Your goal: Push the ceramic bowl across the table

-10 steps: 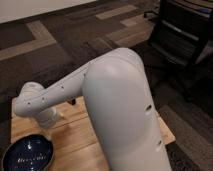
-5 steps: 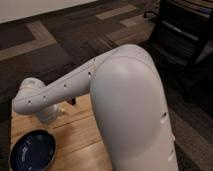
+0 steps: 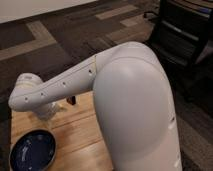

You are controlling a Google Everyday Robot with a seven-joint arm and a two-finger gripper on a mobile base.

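Observation:
The ceramic bowl [image 3: 32, 150], glossy dark navy and shallow, sits on the light wooden table [image 3: 75, 132] at the lower left, partly cut off by the frame's bottom edge. My white arm reaches from the big shoulder housing [image 3: 135, 105] leftward over the table. Its wrist [image 3: 27, 92] hangs just beyond the bowl's far rim. The gripper [image 3: 46, 110] is tucked under the wrist, mostly hidden by the forearm, a short way above and behind the bowl.
A small dark and red object [image 3: 71, 100] peeks out under the forearm at the table's far edge. Dark patterned carpet surrounds the table. A black office chair [image 3: 182, 30] stands at the upper right.
The forearm and wrist have lifted and swung slightly left. The bowl has stayed in nearly the same spot on the table.

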